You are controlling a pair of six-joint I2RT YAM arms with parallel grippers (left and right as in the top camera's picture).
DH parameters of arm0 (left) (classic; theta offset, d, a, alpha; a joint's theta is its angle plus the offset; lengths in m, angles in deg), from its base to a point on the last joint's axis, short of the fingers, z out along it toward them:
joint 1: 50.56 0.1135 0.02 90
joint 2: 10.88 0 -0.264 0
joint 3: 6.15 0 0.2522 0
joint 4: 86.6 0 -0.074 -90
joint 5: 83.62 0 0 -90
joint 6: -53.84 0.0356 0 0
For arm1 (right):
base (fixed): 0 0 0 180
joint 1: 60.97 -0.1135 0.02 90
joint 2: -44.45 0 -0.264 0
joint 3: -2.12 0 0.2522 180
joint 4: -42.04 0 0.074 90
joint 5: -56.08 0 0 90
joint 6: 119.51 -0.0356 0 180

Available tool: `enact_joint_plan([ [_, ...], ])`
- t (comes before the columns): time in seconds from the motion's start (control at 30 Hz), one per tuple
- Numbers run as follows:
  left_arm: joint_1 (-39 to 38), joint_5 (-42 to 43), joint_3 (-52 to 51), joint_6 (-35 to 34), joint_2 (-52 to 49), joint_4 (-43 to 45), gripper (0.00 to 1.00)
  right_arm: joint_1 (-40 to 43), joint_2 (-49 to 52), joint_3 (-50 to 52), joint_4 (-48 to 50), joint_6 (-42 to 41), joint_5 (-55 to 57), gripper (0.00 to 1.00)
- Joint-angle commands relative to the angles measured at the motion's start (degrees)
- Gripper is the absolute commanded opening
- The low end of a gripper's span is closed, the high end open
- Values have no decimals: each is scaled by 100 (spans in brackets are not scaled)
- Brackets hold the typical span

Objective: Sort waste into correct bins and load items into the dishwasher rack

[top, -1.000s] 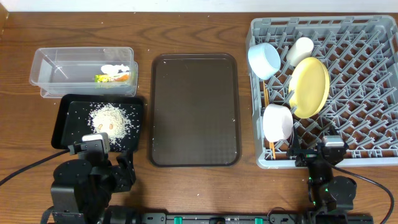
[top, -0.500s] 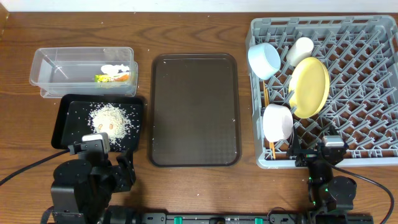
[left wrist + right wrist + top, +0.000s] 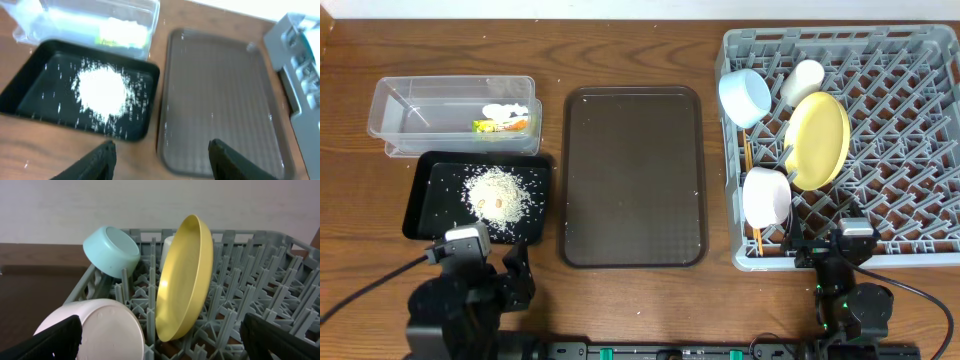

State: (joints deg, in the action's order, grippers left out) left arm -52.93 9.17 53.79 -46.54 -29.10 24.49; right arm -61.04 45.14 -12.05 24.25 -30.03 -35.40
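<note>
"Overhead, where's the load?"

"In the large square grey plastic crate (image 3: pixel 920 120). The round yellow plate (image 3: pixel 818 138) stands on edge between pegs. The light blue bowl (image 3: pixel 745 96) is in the far left corner with the small pale cup (image 3: pixel 802 82) beside it. The white bowl (image 3: pixel 766 196) is by the front wall, and the wooden chopsticks (image 3: pixel 748 155) run along the left side. The green-yellow wrapper (image 3: pixel 500 125) and white paper scraps (image 3: pixel 505 109) lie in the clear plastic tub (image 3: pixel 420 105). The whitish rice grains (image 3: pixel 500 192) are heaped in the shallow black tray (image 3: pixel 425 195). The dark brown serving tray (image 3: pixel 632 175) between looks bare."

"Your pincers?"

"My left gripper (image 3: pixel 162 160) hangs just short of the black tray, fingers partly open, holding nothing. My right gripper (image 3: pixel 165 340) sits at the crate's front wall, fingers wide apart and empty."

"Risks?"

"I judge the sorting done. A careless left swing could clip the tray's rim and scatter grains. A right lunge could knock the white bowl or tip the plate."
</note>
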Motion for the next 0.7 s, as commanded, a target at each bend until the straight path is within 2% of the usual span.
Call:
enact_joint_plan([
  [0.0, 79, -92, -575, 94, 400, 452, 62, 17, -39, 9, -24, 101, 61, 99],
  [0.23, 85, -94, -1906, 96, 1023, 2286, 62, 15, -39, 9, -24, 101, 59, 99],
  [0.4, 85, -92, -2966, 310, 1333, 4072, 62, 15, -39, 9, -24, 101, 59, 99],
  [0.67, 87, -48, -4369, 330, 1816, 6100, 62, 17, -39, 9, -24, 101, 59, 99],
])
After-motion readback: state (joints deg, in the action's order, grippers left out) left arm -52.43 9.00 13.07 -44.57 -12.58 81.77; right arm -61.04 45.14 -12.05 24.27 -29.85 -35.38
